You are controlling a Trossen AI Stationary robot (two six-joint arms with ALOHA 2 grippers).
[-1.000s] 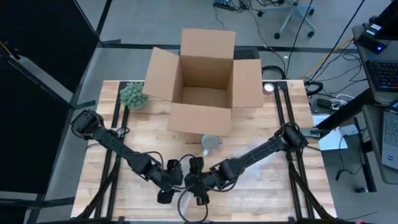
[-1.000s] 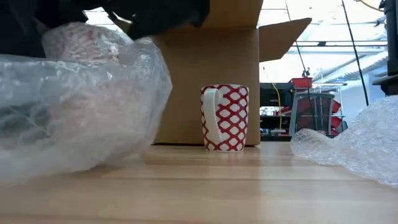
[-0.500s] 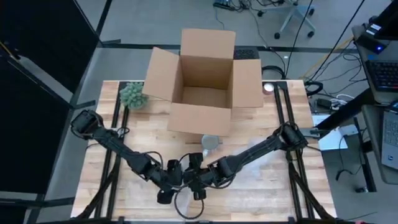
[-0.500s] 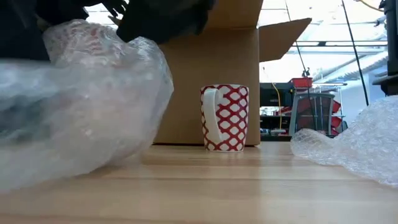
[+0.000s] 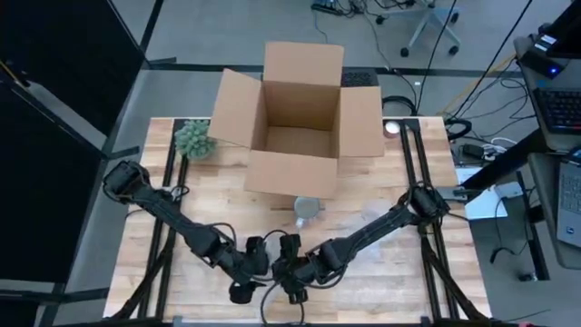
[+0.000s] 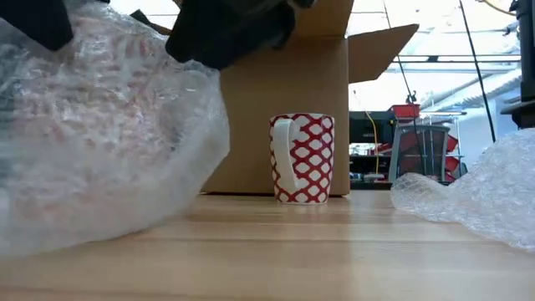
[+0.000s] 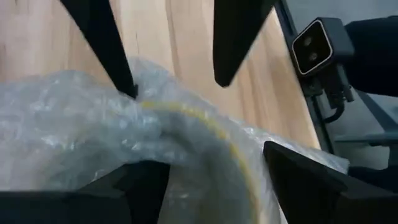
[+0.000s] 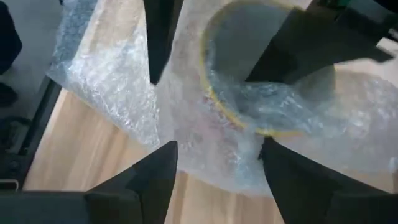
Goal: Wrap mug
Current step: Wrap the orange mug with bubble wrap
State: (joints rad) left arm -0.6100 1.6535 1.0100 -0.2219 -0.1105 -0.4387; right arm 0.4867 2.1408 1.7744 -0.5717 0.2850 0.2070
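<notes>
Low in the high view's centre, left gripper [image 5: 257, 270] and right gripper [image 5: 292, 279] close together over the near table [image 5: 381, 272] edge, bundle between them barely visible from above. Filling the left half of the low view, a mass of bubble wrap [image 6: 100, 142] with faint red pattern showing through, dark gripper parts at the upper left and top centre. Revealed only in the wrist views: a mug [image 8: 261, 81] with a yellow rim inside the wrap, mouth facing the right wrist camera. In the right wrist view, own fingers [image 8: 149, 180] spread wide either side of the wrapped bundle, plastic between them. In the left wrist view, own fingers [image 7: 143, 186] likewise spread, wrap bulging between; opposite arm's two fingers at the top, only the left one's tip at the wrap.

Farther back, centre of the low view, a second red-and-white mug [image 6: 302, 158] upright and unwrapped, just before the cardboard box [image 5: 295, 118]. Loose bubble wrap sheet [image 6: 476, 196] at lower right. Small green plant [image 5: 194, 139] at upper left of the table.
</notes>
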